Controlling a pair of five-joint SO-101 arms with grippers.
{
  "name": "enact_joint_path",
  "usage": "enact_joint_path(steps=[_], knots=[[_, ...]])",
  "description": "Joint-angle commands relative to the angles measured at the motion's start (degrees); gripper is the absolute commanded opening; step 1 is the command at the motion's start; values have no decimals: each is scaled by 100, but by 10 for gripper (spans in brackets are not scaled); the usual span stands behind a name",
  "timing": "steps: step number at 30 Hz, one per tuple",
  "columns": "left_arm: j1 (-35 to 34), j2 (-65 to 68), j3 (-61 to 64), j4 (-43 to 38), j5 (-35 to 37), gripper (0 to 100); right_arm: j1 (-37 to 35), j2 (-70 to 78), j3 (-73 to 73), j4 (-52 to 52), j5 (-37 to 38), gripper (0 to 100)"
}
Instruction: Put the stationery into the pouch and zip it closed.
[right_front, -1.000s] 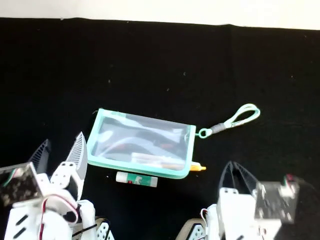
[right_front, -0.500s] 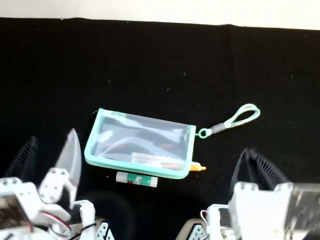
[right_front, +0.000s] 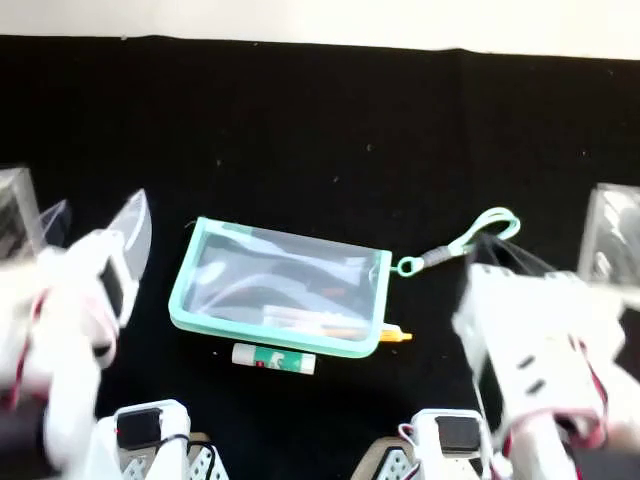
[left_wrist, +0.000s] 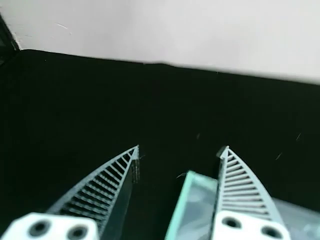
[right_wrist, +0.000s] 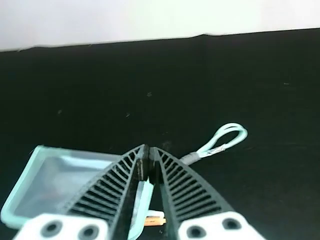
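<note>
From above, both arms are blurred; the left arm (right_front: 60, 330) is cut off at the left edge, the right arm (right_front: 540, 340) at the right. The contents of the pouch (right_front: 280, 288) are too faint to name. In the right wrist view, the fingers (right_wrist: 185, 195) of the right gripper (right_wrist: 149, 148) hide the pouch's right end and most of an orange pen (right_wrist: 154, 219).

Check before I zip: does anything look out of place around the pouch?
Yes. A glue stick lies on the table beside the pouch, outside it, and an orange pen tip pokes out of the pouch's corner, which would likely block closing.
</note>
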Motion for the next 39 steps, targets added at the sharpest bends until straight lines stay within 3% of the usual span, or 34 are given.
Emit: enact_joint_path(steps=[1,4,9,14,16,21,30,39], knots=[[251,426,-136,-35,-580,260,-259,356,-171,75,-53,63],[479,778,-136,-18,-624,260,-259,620,-136,75,-53,142],[1015,1464,-127,26,-624,284,-259,1086,-127,75,9,148],[1393,2264,-171,712,-598,364,-251,1481,-127,75,1187,156],[1429,2563,-136,844,-589,375,-163,1613,-127,75,1424,210],[1429,3099,-127,879,-580,375,822,2123,-127,31,1837,386],[1429,3459,-127,835,-466,375,1851,3213,-119,-1024,1820,341],[1429,3899,-127,826,-264,375,2079,5244,-154,-2088,879,286]])
